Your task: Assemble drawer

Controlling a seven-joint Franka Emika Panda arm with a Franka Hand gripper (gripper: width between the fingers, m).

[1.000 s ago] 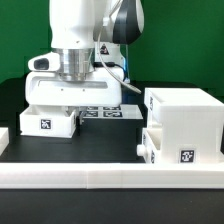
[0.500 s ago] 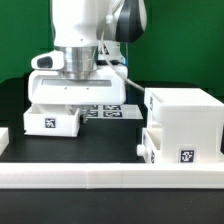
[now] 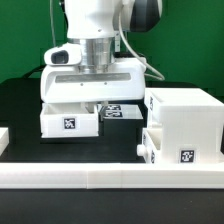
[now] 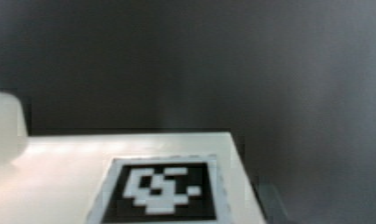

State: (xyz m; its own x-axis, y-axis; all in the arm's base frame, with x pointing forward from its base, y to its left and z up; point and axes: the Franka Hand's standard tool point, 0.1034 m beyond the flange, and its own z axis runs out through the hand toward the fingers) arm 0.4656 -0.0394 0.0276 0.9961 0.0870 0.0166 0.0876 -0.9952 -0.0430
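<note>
The drawer's tall white housing [image 3: 186, 110] stands at the exterior view's right. One tagged tray [image 3: 178, 150] sits in its lower slot. The second small tray [image 3: 68, 123], with a black-and-white tag on its front, is held above the black table, left of the housing. My gripper [image 3: 86, 104] reaches down into this tray from above and is shut on its wall; the fingertips are hidden behind the tray. The wrist view shows only a white tagged surface [image 4: 158, 188] over the dark table, and a blurry white finger-like shape at the left edge.
The marker board [image 3: 122, 111] lies on the table behind the tray, between it and the housing. The long low white border wall [image 3: 110, 180] runs along the front. A small white block [image 3: 3, 140] sits at the exterior view's left edge.
The gripper and the tray it holds have moved toward the exterior view's right, closer to the housing. The housing and its lower tray have not moved.
</note>
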